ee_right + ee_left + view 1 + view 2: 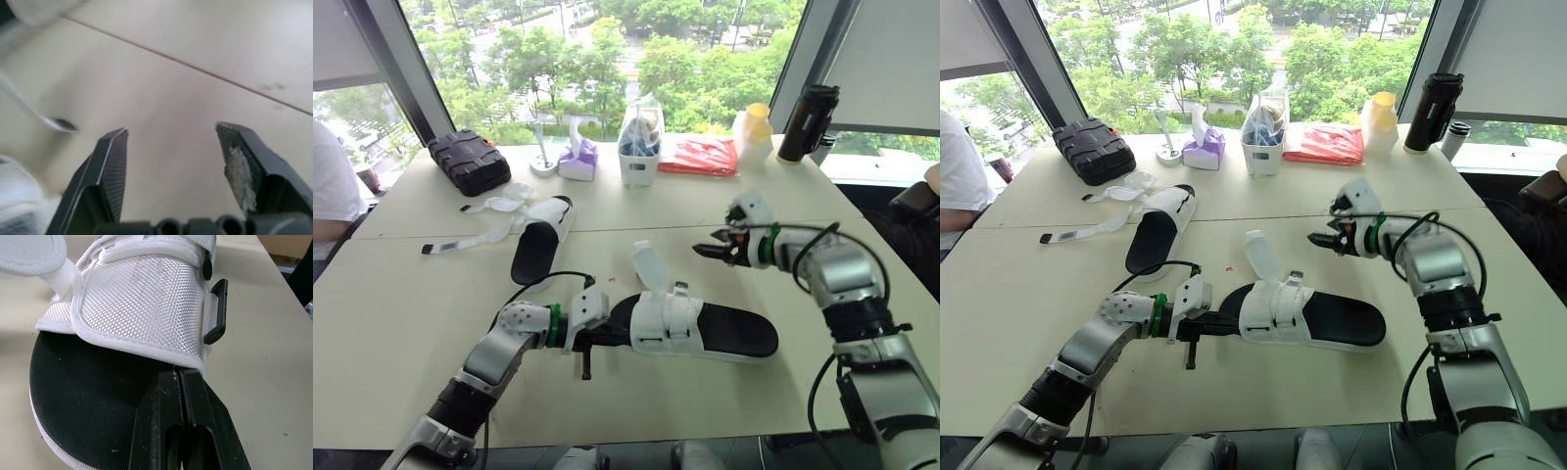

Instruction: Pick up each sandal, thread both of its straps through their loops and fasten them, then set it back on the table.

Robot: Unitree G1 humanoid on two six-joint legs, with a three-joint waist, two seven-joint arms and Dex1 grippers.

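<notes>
The left fingers point(180, 382) are pressed together, their tips against the white hem at one rounded end of the near sandal point(705, 328), clasping nothing. The right fingers point(709, 251) gape empty above the pale bench point(411, 323), just beyond that sandal. Windows point(607, 59) behind show trees.

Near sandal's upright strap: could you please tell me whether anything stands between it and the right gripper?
Nothing visible does. The open right gripper hangs over bare table beside the near sandal, and the gap across to its upright loose strap holds no other object.
</notes>
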